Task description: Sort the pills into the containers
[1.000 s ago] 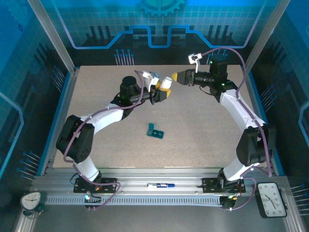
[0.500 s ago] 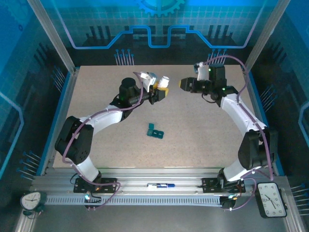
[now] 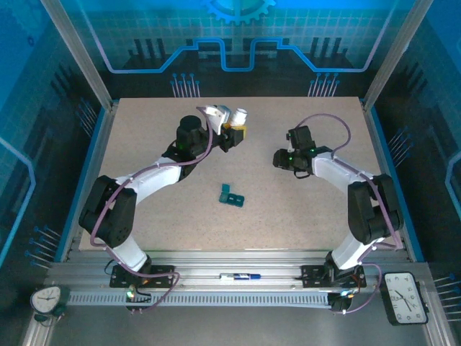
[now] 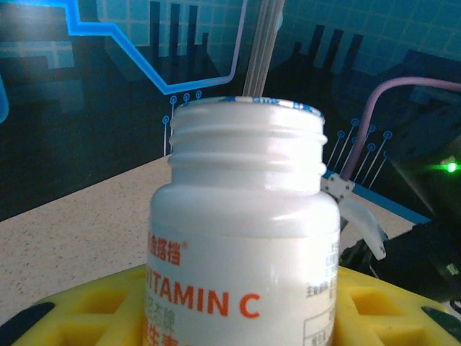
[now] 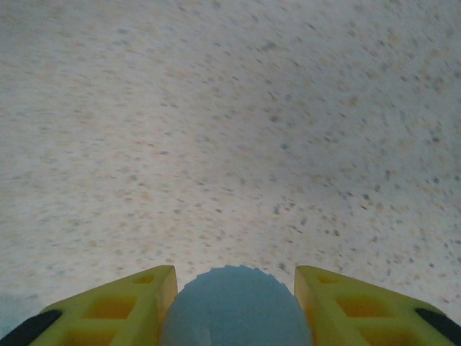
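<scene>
Speckled beige counter (image 3: 302, 223) lies inside a blue-lit enclosure; at its far left-centre the left gripper (image 3: 233, 134) pinches a white Vitamin C bottle (image 4: 245, 238), whose threaded neck is uncapped. Near the middle, well apart from both arms, the small teal pill box (image 3: 231, 195) rests on the counter. Further right, the right gripper (image 5: 234, 280) hangs low over bare counter, clamped on a pale ribbed cap (image 5: 234, 313).

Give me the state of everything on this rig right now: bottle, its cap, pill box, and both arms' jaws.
Vitamin C bottle: uncapped, neck threads bare, gripped.
Cap: off the bottle, gripped over the table.
Pill box: on the table, untouched; one lid seems raised.
Left gripper: jaws shut on the bottle.
Right gripper: jaws shut on the cap.
</scene>
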`<state>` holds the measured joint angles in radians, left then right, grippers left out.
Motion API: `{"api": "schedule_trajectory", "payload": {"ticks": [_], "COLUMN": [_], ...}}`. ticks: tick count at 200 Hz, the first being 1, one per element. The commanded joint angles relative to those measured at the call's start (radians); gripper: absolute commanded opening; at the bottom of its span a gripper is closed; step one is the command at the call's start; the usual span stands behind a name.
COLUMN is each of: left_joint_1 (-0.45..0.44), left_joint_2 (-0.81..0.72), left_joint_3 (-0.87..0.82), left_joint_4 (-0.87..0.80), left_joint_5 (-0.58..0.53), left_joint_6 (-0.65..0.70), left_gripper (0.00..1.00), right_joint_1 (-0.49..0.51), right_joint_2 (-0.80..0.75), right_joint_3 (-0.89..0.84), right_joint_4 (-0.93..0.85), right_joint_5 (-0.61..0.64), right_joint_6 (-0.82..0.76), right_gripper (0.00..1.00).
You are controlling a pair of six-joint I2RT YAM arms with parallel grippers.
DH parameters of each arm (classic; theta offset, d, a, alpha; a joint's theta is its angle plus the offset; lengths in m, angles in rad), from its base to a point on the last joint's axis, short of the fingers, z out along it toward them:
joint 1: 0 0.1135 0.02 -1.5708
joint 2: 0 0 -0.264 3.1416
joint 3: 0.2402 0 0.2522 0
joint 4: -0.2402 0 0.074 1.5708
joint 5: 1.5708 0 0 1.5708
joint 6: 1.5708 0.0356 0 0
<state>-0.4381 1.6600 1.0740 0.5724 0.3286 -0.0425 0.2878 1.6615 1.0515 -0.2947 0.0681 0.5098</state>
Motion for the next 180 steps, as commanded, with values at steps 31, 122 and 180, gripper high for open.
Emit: {"api": "schedule_trajectory", "payload": {"ticks": [31, 122, 180], "left_joint_1": [0.006, 0.006, 0.006], "left_joint_2": [-0.023, -0.017, -0.016], "left_joint_3": [-0.008, -0.005, -0.002], "left_joint_4": [-0.003, -0.006, -0.014], "left_joint_5": [-0.024, -0.023, -0.026], "left_joint_6": [0.026, 0.02, 0.021], "left_gripper": [0.0, 0.0, 0.0], "right_joint_1": [0.009, 0.012, 0.013], "right_joint_2": [0.066, 0.142, 0.136], "right_joint_3": [-0.037, -0.031, -0.011], "right_joint_4": [0.038, 0.008, -0.009], "right_joint_5": [0.144, 0.147, 0.122], "right_joint_6": [0.103, 0.118, 0.103], "right_gripper": [0.47, 0.59, 0.67]}}
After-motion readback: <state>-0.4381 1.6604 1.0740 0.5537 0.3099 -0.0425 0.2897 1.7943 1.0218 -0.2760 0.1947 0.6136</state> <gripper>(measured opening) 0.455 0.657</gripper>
